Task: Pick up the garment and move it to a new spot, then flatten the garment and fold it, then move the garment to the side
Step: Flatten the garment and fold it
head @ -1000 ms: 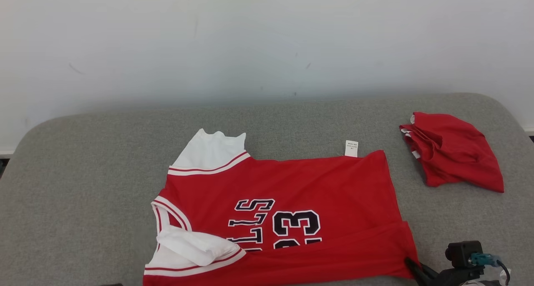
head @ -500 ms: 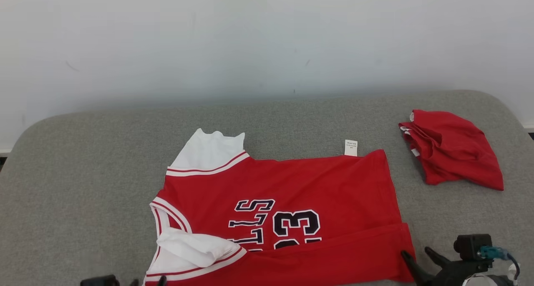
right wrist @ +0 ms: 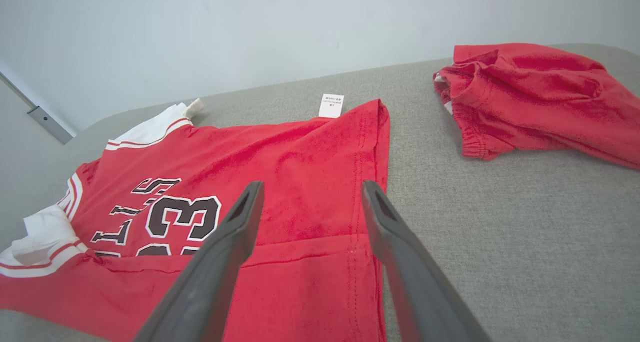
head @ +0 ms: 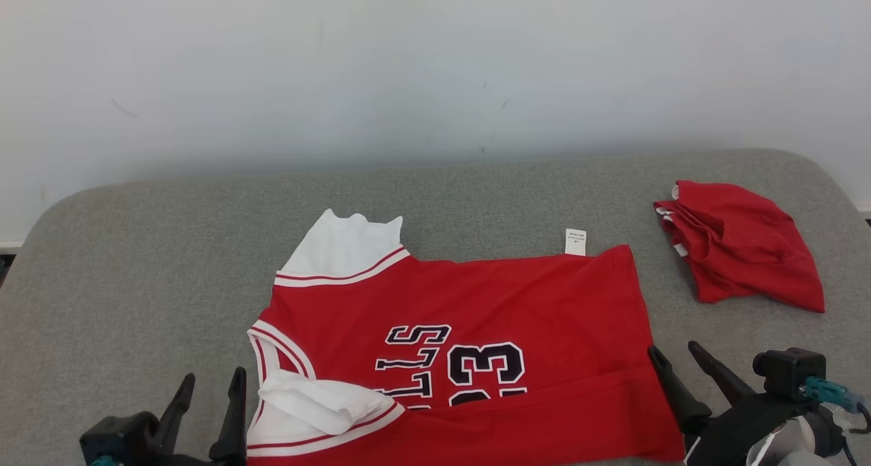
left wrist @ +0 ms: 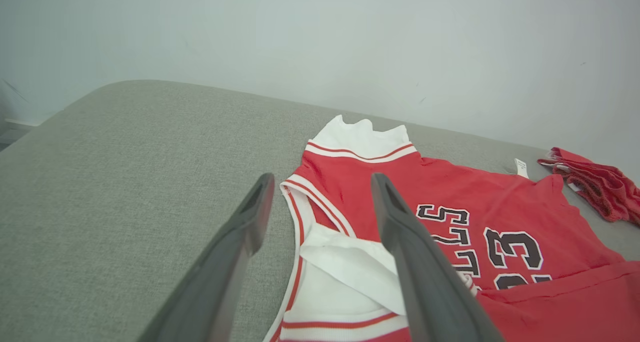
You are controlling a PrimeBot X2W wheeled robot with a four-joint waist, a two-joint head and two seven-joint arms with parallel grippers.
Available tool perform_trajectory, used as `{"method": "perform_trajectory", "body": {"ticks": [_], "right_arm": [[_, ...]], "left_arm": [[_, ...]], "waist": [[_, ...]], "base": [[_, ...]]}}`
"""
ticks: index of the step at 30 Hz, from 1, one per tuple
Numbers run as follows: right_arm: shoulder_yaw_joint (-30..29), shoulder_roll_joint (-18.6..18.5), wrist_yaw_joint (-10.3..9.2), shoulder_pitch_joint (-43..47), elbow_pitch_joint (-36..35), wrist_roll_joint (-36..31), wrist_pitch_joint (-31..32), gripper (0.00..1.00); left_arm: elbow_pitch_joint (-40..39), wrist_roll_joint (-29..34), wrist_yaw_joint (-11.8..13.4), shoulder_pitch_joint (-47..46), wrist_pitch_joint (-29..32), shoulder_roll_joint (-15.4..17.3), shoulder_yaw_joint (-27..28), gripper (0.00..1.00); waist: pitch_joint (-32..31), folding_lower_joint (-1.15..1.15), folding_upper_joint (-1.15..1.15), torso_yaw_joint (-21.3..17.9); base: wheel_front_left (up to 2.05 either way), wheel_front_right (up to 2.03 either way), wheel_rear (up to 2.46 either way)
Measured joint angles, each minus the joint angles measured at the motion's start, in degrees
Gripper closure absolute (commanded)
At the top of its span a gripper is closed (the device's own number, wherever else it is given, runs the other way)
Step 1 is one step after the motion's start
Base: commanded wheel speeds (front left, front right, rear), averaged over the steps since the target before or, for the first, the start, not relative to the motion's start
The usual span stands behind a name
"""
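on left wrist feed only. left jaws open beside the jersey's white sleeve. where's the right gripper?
Observer: The right gripper is at the near corner of the jersey's hem end, open, with nothing between its fingers.
Operator: does the near-edge fold run all the way to the hem?
Observer: Yes. The right wrist view shows the folded strip reaching the hem edge, with a roughly straight crease.
Operator: second red garment is cut off for me. where does it end?
Observer: The bunched red garment lies wholly on the cushion, apart from the jersey.
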Motion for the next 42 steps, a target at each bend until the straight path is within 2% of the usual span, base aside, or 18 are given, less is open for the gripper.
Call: {"method": "perform_trajectory", "body": {"ticks": [5, 15, 25, 31, 33, 42], "right_arm": [[-1.89, 0.1, -1.75, 0.1, -2.36, -1.18, -3.28, 0.0], [-5.13, 0.56, -6.05, 3.78, -5.65, -2.91, -4.77, 0.0], [-6.76, 0.08, -7.47, 4.03, -7.97, -5.53, -4.85, 0.0], [-6.82, 0.0, -7.59, 4.74, -8.66, -6.35, -4.86, 0.0], [-6.84, -0.02, -7.88, 4.56, -8.73, -6.83, -4.86, 0.0], [-6.35, -0.26, -8.09, -2.7, -7.06, -8.45, -2.65, 0.0]], "left_arm": [[-2.31, 1.69, 1.6, 0.27, -2.14, -0.19, 0.31, 0.0], [-3.49, 3.39, 3.53, 3.82, -4.23, -2.11, 1.12, 0.0], [-3.49, 6.43, 4.04, 3.81, -4.25, -1.9, 1.81, 0.0], [-3.35, 6.6, 4.04, 3.33, -3.98, -1.87, 1.47, 0.0], [-3.15, 6.51, 3.94, 2.34, -3.57, -1.86, 1.02, 0.0], [0.74, 5.76, -1.0, -9.66, 0.67, 0.14, -0.69, 0.0]], "waist": [[0.29, 0.0, 0.0, 0.01], [1.04, 0.0, 0.0, -0.47], [1.76, 0.0, 0.0, -0.53], [2.07, 0.0, 0.0, -0.37], [2.24, 0.0, 0.0, -0.24], [4.47, 0.0, 0.0, 0.08]], "base": [[0.0, 0.0, 0.0], [0.0, 0.0, 0.0], [0.0, 0.0, 0.0], [0.0, 0.0, 0.0], [0.0, 0.0, 0.0], [0.0, 0.0, 0.0]]}}
